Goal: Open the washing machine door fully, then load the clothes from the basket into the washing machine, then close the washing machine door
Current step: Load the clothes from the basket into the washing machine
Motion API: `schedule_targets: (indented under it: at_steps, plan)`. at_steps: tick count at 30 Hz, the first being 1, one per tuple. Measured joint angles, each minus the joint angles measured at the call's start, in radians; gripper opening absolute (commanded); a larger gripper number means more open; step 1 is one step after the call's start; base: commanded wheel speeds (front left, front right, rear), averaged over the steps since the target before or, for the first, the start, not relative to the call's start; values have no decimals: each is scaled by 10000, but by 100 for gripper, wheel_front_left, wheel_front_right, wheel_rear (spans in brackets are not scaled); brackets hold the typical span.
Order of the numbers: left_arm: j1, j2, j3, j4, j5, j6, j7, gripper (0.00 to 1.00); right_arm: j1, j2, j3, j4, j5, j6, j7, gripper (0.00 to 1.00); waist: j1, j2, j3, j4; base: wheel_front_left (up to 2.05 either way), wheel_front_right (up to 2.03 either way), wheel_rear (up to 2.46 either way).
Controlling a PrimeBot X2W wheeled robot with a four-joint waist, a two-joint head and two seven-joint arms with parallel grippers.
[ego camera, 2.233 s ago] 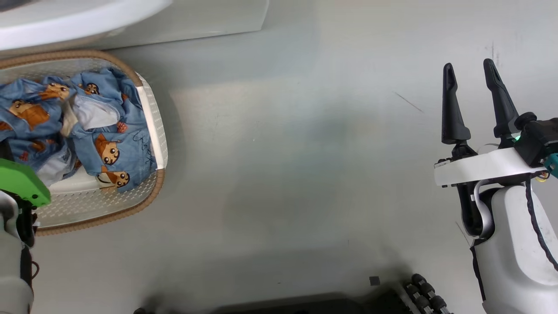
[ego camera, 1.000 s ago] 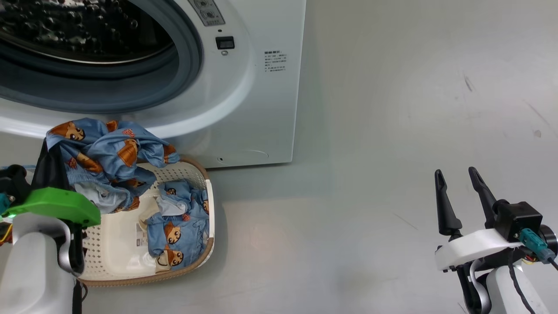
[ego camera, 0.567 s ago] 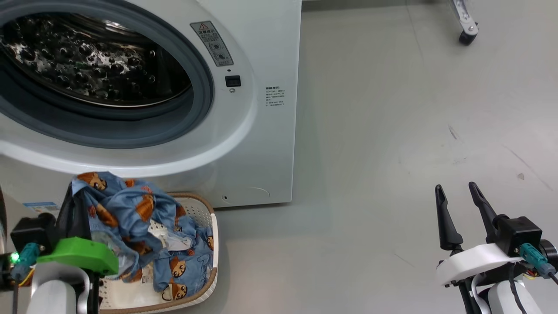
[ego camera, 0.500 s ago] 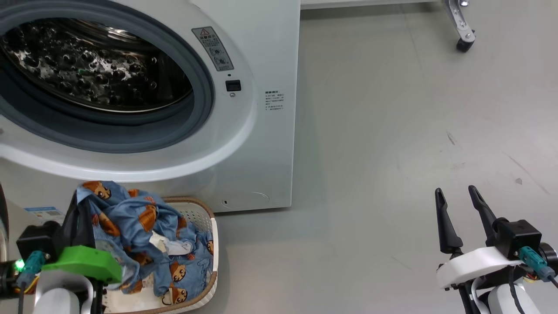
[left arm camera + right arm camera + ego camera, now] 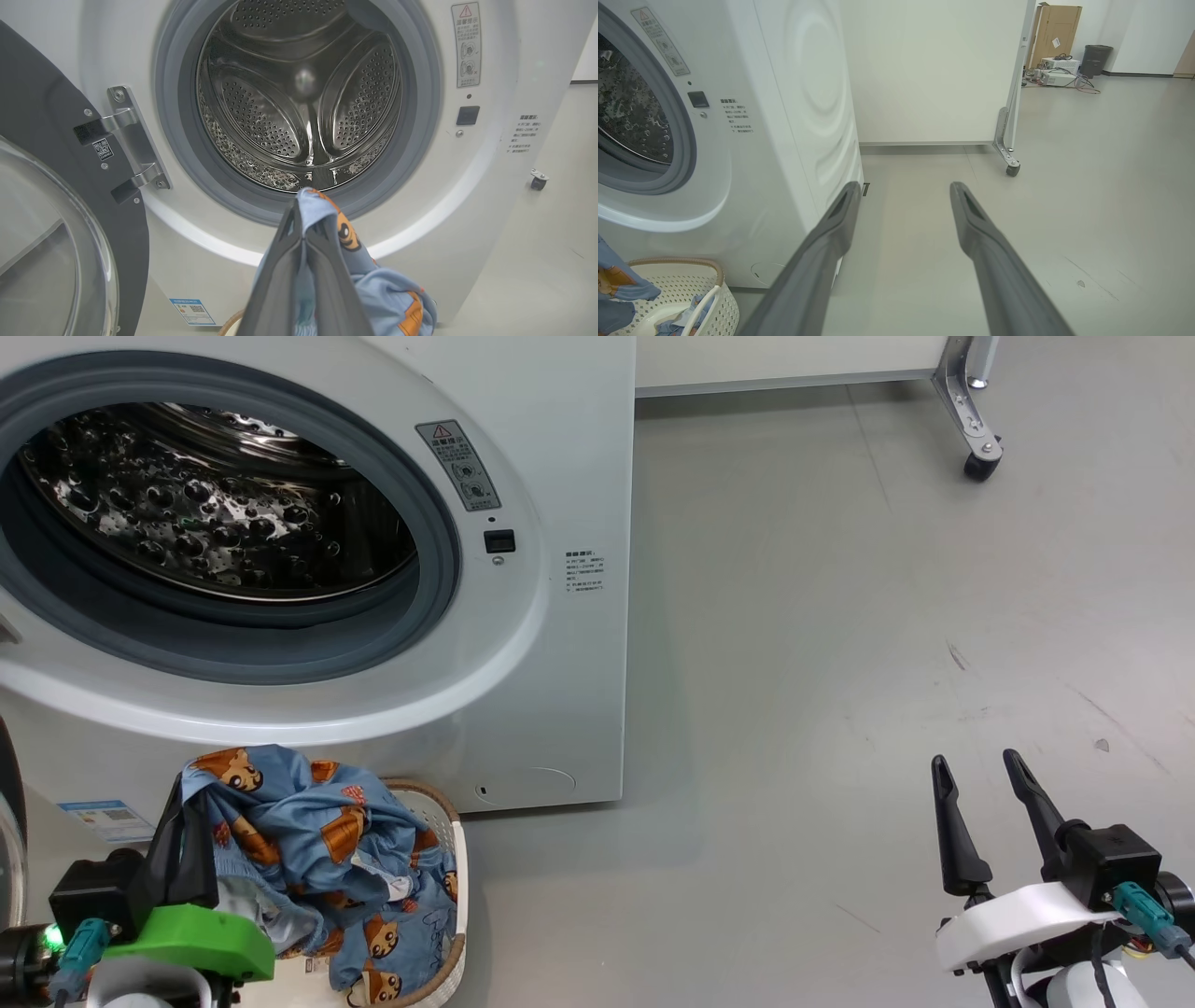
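The white washing machine point(image 5: 560, 476) stands with its steel drum point(image 5: 303, 102) exposed. Its door point(image 5: 56, 196), black-rimmed with a glass bowl, is swung out to the left. My left gripper point(image 5: 182, 789) is shut on a light blue garment point(image 5: 299, 821), holding it above the basket point(image 5: 456, 859), below the drum opening. In the left wrist view the closed fingertips point(image 5: 295, 207) pinch the fabric point(image 5: 387, 289) just under the gasket. More clothes point(image 5: 401, 924) lie in the basket. My right gripper point(image 5: 974, 761) stands open and holds nothing, over bare floor far to the right.
A white panel on a castor point(image 5: 977, 462) stands behind the machine at the right. A cardboard box point(image 5: 1054, 35) and a dark bin point(image 5: 1094, 58) sit far off. Grey floor stretches between the machine and my right arm.
The head camera has tilted up from the basket to the machine's opening. My left gripper has lifted a garment out of the basket. The right gripper has moved up and stays open.
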Motion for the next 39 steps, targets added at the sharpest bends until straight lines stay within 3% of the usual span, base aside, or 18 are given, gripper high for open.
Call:
schedule_targets:
  at_steps: [16, 24, 39]
  plan:
    - [120, -178, 182, -380, -123, 0, 0, 0, 120, 21, 169, -334, 35, 0, 2, 100, 0, 0, 563, -9, 0, 0, 0]
    - [-636, -130, 533, -339, -376, 6, 0, 0, -22, 33, 405, -533, 35, 0, 2, 100, 0, 0, 1258, -154, 0, 0, 0]
    - [-3508, 1064, 844, 50, -537, 6, 173, 0, -857, 77, 598, -815, 35, 0, 0, 100, 1, 0, 2913, -788, 0, 0, 0]
